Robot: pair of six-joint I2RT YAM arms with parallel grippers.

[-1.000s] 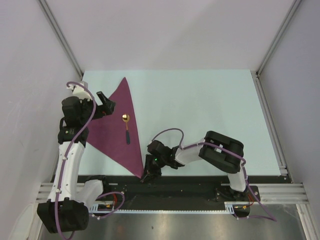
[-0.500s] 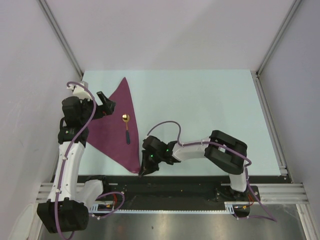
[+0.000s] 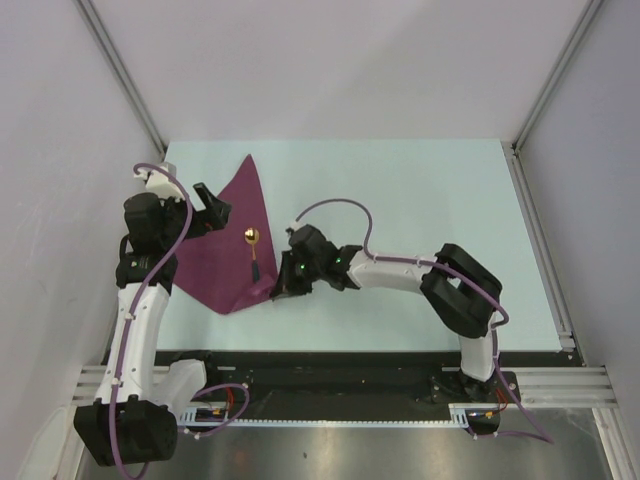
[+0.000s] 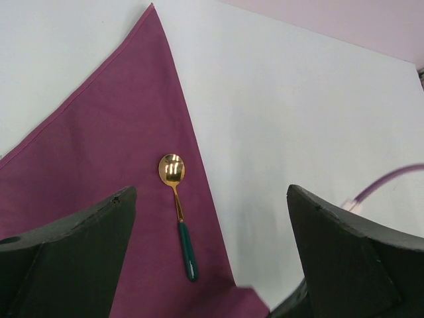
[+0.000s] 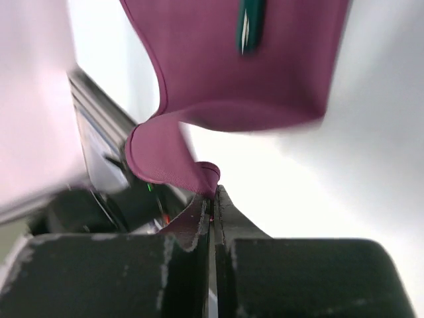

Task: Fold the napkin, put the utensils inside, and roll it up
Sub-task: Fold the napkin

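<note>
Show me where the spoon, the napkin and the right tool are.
spoon (image 4: 183, 235): left wrist view, top of its dark handle.
napkin (image 3: 220, 260): top view, flat cloth left of the spoon.
right tool (image 5: 212, 201): right wrist view, between its shut fingertips, at the pinched napkin corner.

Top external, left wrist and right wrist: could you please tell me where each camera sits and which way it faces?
Top external: above and behind the bases, looking down on the table; both arms, the left gripper and the right gripper show.
Left wrist: raised over the table's left side, looking down at the napkin and spoon; its open fingers frame the view.
Right wrist: low over the table, looking along its shut fingers pinching the napkin's raised corner.
Shared: both wrist views show napkin and spoon handle.
</note>
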